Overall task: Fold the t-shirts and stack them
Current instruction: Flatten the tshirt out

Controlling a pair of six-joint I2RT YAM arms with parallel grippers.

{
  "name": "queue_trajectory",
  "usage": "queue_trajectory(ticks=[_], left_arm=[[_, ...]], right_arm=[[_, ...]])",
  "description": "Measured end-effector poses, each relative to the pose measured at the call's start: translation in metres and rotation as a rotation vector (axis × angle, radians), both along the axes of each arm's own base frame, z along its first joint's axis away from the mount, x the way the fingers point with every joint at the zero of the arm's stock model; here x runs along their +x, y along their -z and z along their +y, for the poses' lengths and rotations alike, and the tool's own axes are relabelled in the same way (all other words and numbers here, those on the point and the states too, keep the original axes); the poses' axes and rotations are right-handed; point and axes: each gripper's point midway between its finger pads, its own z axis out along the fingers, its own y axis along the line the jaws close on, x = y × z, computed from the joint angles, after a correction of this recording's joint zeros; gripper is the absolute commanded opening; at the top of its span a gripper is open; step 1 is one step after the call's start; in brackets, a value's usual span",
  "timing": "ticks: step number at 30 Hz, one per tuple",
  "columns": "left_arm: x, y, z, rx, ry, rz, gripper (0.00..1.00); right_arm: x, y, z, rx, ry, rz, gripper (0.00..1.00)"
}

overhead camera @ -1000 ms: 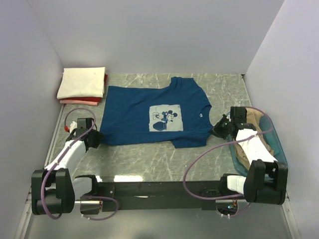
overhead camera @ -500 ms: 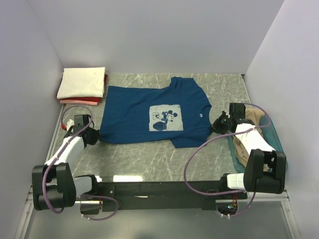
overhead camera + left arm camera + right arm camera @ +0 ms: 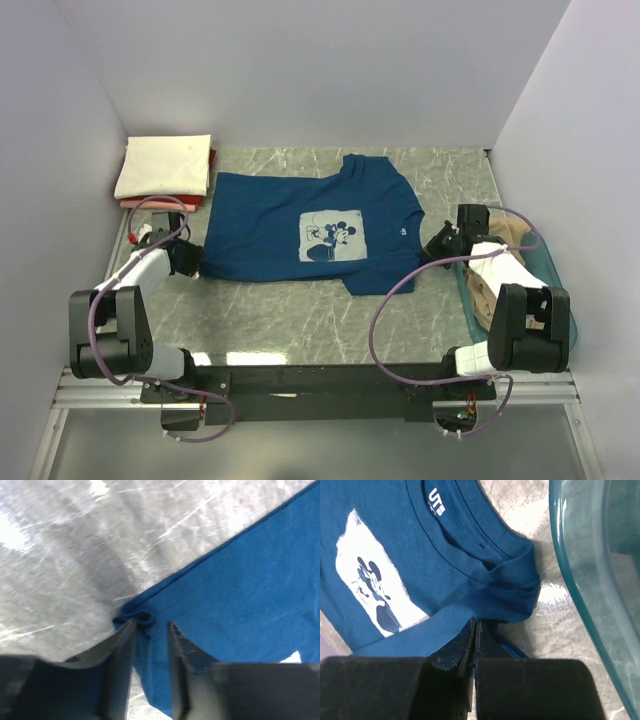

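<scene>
The dark blue t-shirt (image 3: 300,225) with a pale cartoon print lies spread flat on the marble table. My left gripper (image 3: 192,262) is at its near left hem corner. In the left wrist view the jaws (image 3: 150,627) stand a narrow gap apart with blue cloth (image 3: 250,580) filling it and the corner curled at the tips. My right gripper (image 3: 437,246) is at the shoulder beside the collar, and in the right wrist view (image 3: 475,625) it is shut on a fold of the shirt (image 3: 455,555). A folded cream tee (image 3: 165,165) lies on a red/pink one (image 3: 165,204) at the back left.
A teal plastic tub (image 3: 545,265) stands at the right edge with a tan tee (image 3: 510,235) in it; its rim (image 3: 580,555) is close to my right gripper. White walls close in the left, back and right sides.
Both grippers have moved a little away from the bases. The left arm has moved slightly toward the back wall. The shirt's near hem has shifted slightly farther from the bases.
</scene>
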Motion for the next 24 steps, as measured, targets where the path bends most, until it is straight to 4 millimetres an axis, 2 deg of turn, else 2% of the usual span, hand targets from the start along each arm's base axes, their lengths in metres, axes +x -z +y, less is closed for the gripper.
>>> queue_trajectory(ticks=[1, 5, 11, 16, 18, 20, 24], left_arm=[[0.003, -0.001, 0.0, 0.0, 0.004, -0.002, 0.5], [0.015, -0.011, 0.001, 0.002, 0.012, -0.033, 0.6], [0.018, -0.015, 0.009, -0.002, -0.003, -0.051, 0.64], [0.013, -0.021, 0.015, 0.013, -0.016, -0.057, 0.64], [0.004, -0.026, 0.016, 0.028, -0.024, -0.082, 0.62], [-0.008, -0.027, 0.016, 0.037, -0.033, -0.092, 0.55], [-0.035, -0.013, 0.012, 0.029, -0.044, -0.074, 0.37]], right_arm=[[0.001, 0.001, 0.0, 0.0, 0.0, 0.001, 0.0], [0.002, 0.005, -0.001, -0.003, 0.002, 0.008, 0.0], [0.003, 0.005, -0.001, -0.005, 0.004, 0.004, 0.0], [0.003, 0.005, -0.001, -0.005, 0.003, 0.004, 0.0], [0.002, 0.006, -0.001, -0.004, 0.003, 0.005, 0.0], [0.001, 0.007, -0.001, -0.004, 0.002, 0.007, 0.0], [-0.003, 0.007, 0.0, -0.002, 0.001, 0.002, 0.0]])
